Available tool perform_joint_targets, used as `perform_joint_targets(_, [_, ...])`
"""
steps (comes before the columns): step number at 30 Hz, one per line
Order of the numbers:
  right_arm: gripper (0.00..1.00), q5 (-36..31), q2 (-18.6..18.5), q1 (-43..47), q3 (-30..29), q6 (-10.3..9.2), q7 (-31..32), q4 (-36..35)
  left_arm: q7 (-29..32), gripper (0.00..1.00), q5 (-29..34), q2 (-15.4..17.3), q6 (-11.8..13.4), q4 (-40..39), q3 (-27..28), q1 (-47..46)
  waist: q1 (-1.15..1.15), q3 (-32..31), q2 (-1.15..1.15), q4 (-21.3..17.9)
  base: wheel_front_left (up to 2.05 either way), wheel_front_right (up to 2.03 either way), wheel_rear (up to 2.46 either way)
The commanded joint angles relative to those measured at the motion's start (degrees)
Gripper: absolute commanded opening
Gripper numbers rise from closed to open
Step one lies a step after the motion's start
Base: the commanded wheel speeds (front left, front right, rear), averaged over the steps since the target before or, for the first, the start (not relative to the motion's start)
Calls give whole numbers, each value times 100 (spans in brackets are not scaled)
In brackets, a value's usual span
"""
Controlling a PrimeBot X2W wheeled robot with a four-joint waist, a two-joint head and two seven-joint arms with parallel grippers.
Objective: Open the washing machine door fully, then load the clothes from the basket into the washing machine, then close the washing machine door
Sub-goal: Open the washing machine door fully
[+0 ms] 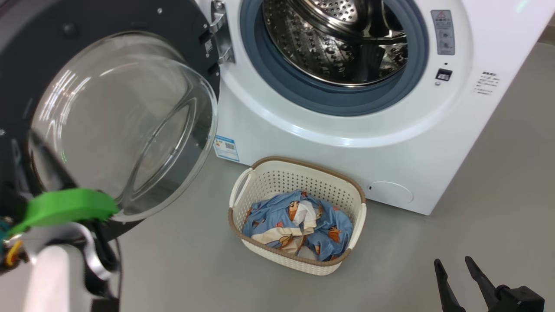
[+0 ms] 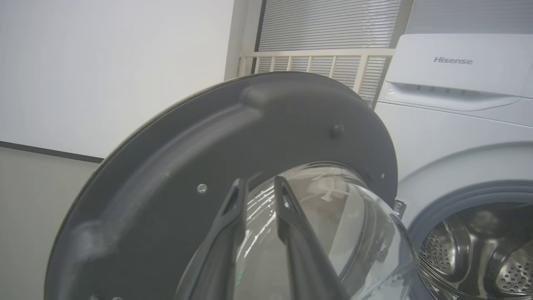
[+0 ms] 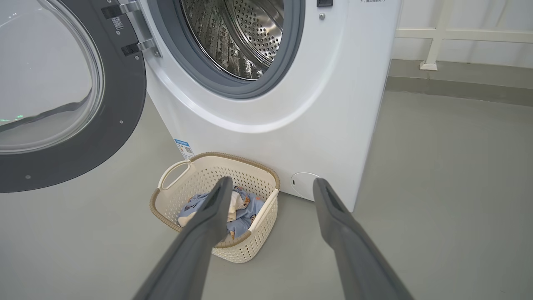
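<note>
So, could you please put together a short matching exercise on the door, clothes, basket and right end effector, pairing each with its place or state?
Things:
1. door
2. clothes
3. basket
4. right end effector

Place or state:
A. fingers spread, holding nothing
B. standing on the floor
C. swung open
D. lying in the basket

Pairs: 1-C, 2-D, 3-B, 4-A

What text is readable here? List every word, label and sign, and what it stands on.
"Hisense": top panel of the washing machine.
Blue label sticker, low on its front: too small to read.
Grey warning sticker, high on its front: too small.
Black print right of it: blurred.
</note>
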Motion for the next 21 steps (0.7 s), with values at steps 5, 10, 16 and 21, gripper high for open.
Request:
perform_joint_targets(5, [100, -54, -18, -96, 217, 9, -68, -135, 256, 100, 123, 88, -155, -1203, -518, 467, 0, -163, 0, -343, 0, 0, 0])
perform_joint_targets(10, [100, -94, -1, -151, 306, 9, -68, -220, 338, 100, 219, 162, -331, -1475, -872, 931, 0, -226, 0, -825, 0, 0, 0])
perform_joint_targets(16, [100, -119, -23, -172, 329, 9, -68, -401, 124, 100, 35, 201, -629, -1156, -974, 1523, 0, -288, 0, -1468, 0, 0, 0])
perform_joint_targets(21, [100, -110, -67, -151, 356, 9, -68, -520, -89, 100, -49, 194, -813, -777, -946, 1908, 0, -295, 0, -1931, 0, 0, 0])
